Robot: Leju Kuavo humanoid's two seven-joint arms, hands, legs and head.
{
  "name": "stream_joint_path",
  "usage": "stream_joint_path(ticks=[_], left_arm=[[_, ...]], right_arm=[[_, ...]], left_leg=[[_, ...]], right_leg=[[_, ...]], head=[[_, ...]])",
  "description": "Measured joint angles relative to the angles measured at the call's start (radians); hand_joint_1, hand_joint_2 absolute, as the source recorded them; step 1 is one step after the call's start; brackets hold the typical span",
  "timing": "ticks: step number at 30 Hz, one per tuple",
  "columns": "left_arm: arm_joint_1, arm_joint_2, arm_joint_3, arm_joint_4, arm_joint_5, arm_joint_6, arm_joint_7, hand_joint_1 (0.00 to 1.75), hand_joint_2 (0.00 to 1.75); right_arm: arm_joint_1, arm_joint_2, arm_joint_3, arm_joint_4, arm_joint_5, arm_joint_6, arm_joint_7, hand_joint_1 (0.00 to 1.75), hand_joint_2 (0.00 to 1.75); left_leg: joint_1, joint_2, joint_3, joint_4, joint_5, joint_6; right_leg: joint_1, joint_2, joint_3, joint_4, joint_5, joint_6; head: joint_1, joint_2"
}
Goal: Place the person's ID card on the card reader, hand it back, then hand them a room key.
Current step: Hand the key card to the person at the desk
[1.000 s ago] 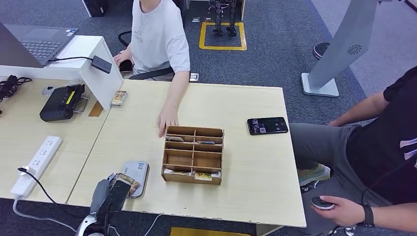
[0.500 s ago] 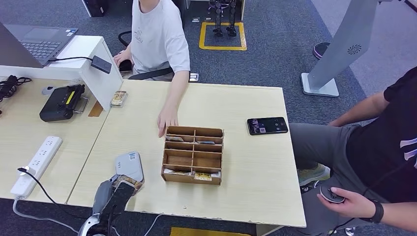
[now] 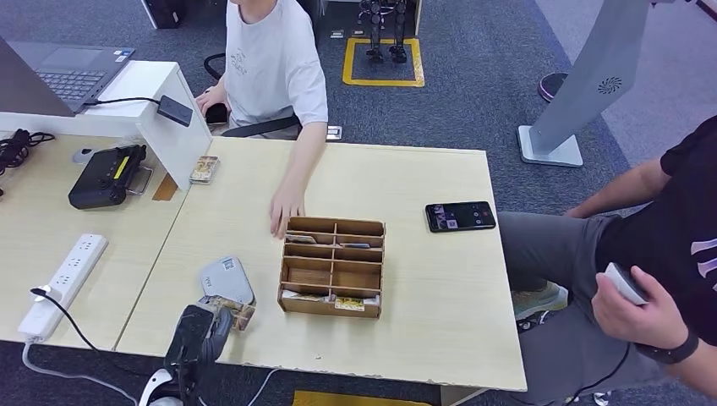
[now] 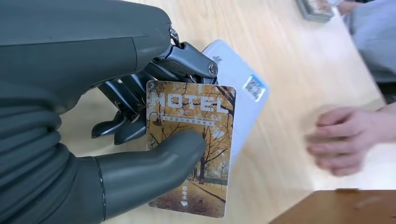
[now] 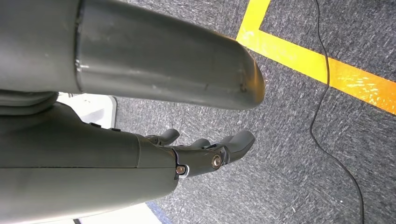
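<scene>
Wooden bench (image 3: 423, 279) under everything. Left robot hand (image 3: 199, 334), low left, pinching card (image 4: 191, 149) with thumb, just beside card reader (image 3: 225, 279). Right robot hand (image 5: 205, 151) hanging loose, fingers apart, holding nothing. Could slip and drop: thin grip, smooth card.

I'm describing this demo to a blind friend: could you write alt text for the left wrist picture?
The robot's left hand grips a golden card printed "HOTEL", its thumb pressed across the card's face. Behind the card a pale grey card reader lies on the wooden table, with a person's hand resting nearby.
</scene>
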Motion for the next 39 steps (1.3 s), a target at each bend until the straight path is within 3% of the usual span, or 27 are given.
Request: stream_joint_path(ticks=[8,12,16,25,35,39], left_arm=[[-0.004,0.008,0.001,-0.126,0.191,-0.106,-0.068,1.75,1.75],[-0.011,0.010,0.002,-0.181,0.186,-0.095,-0.177,1.75,1.75],[-0.072,0.022,0.002,-0.251,0.086,-0.044,-0.241,1.75,1.75],[-0.221,0.076,-0.001,-0.265,-0.223,0.117,-0.247,1.75,1.75],[-0.247,0.097,-0.003,-0.242,-0.241,0.128,-0.245,1.75,1.75],[-0.265,0.109,-0.012,-0.218,-0.390,0.212,-0.230,1.75,1.75]], right_arm=[[-0.004,0.000,-0.003,0.007,0.016,0.000,-0.004,0.00,0.00],[-0.005,0.000,-0.003,0.007,0.025,0.001,-0.010,0.00,0.00],[-0.009,0.000,-0.003,0.007,0.042,0.011,-0.013,0.00,0.00],[-0.004,0.000,0.002,-0.050,0.087,0.094,0.014,0.00,0.00],[-0.002,0.000,0.003,-0.084,0.093,0.098,0.017,0.00,0.00],[0.001,0.000,0.009,-0.100,0.105,0.122,0.023,0.00,0.00]], left_leg=[[0.000,0.000,0.000,0.000,0.000,0.000],[0.000,0.000,-0.001,0.000,0.000,0.000],[0.000,-0.001,-0.001,0.000,0.000,0.000],[0.000,0.000,-0.001,0.000,0.002,0.001],[0.000,0.000,-0.001,0.000,0.002,0.001],[0.000,0.000,-0.001,0.000,0.002,0.001]], right_leg=[[0.000,0.000,0.001,0.000,0.000,0.000],[0.000,0.000,-0.001,0.000,0.000,0.000],[0.000,-0.001,-0.001,0.000,0.000,0.000],[0.000,0.000,0.000,0.000,0.002,-0.001],[0.000,0.000,-0.002,0.000,0.001,-0.001],[0.000,0.000,-0.003,0.000,0.001,-0.001]], head=[[0.000,0.000],[0.000,0.000],[0.000,0.000],[0.000,0.000],[0.000,0.000],[0.000,0.000]])
